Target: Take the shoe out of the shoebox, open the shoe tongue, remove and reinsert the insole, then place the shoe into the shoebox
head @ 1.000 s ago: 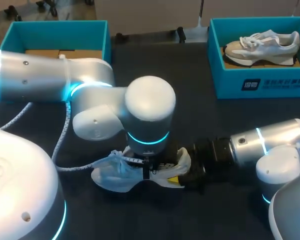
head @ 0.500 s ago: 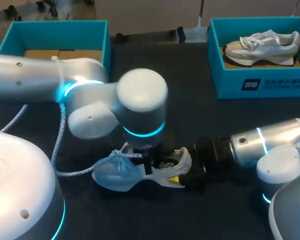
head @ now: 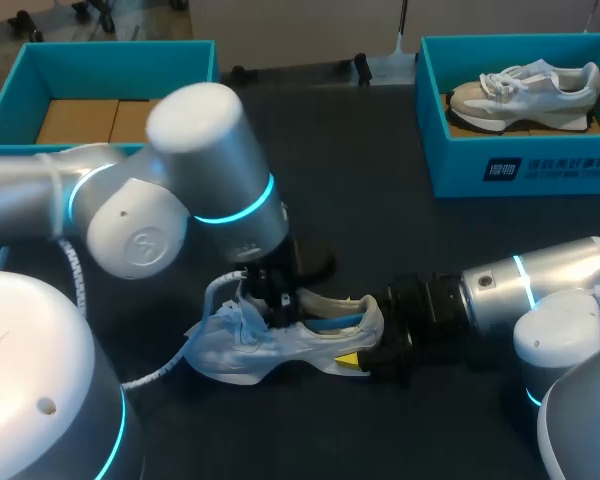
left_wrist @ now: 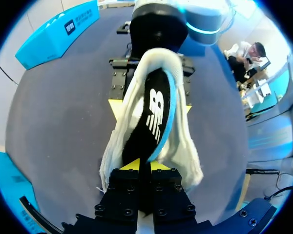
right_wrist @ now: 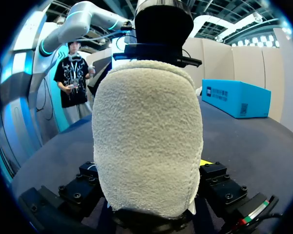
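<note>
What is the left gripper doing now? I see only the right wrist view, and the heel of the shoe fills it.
Observer: The left wrist view shows the left gripper shut on the black insole.
Operator: Is the insole out of the shoe already?
Observer: Not yet. It lies mostly inside the shoe, with one long edge tilted up, showing blue.

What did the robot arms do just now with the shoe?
The left arm rose and tilted; the left hand holds the insole, now showing, raised from the shoe. The right hand kept gripping the heel. The boxed shoe stayed put.
</note>
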Available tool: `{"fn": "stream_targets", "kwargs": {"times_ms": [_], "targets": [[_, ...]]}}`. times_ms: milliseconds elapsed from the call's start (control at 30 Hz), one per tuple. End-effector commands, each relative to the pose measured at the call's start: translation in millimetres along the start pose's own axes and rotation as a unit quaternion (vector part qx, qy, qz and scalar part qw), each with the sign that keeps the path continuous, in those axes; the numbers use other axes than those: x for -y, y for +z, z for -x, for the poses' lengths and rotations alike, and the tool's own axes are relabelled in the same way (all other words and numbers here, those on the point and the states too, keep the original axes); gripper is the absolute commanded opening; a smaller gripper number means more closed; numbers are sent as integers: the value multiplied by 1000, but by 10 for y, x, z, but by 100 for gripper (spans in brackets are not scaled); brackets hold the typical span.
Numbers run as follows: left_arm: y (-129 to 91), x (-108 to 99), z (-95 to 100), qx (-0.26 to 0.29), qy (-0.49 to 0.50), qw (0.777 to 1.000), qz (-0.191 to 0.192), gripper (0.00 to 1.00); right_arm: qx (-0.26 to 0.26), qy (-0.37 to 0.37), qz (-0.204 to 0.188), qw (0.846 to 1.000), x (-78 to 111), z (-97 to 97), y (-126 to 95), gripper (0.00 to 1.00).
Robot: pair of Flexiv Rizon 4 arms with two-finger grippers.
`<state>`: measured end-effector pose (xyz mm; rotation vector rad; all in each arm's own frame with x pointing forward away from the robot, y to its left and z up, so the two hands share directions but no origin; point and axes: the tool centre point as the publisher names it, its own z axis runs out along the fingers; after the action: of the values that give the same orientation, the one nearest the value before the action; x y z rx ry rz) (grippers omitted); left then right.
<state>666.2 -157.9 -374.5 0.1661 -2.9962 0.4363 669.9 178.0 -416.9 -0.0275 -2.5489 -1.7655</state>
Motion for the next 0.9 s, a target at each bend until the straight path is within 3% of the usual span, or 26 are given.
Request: {"fn": "stream_targets", "kwargs": {"times_ms": [33,367,533,900], "targets": [[-70,-33,-24,-15,3,997,-74,0,0,1,-3,1000,-13,-20,16,0],[-208,-152,7,-12,-39,992,-123,0,0,1,-3,1000,-13,-20,16,0],[-247,-170,26,-6,-46,991,-125,0,0,1,-3,1000,-13,-20,16,0],[-267,147,50,24,-19,995,-99,0,0,1,-3,1000,-13,-20,16,0]]}}
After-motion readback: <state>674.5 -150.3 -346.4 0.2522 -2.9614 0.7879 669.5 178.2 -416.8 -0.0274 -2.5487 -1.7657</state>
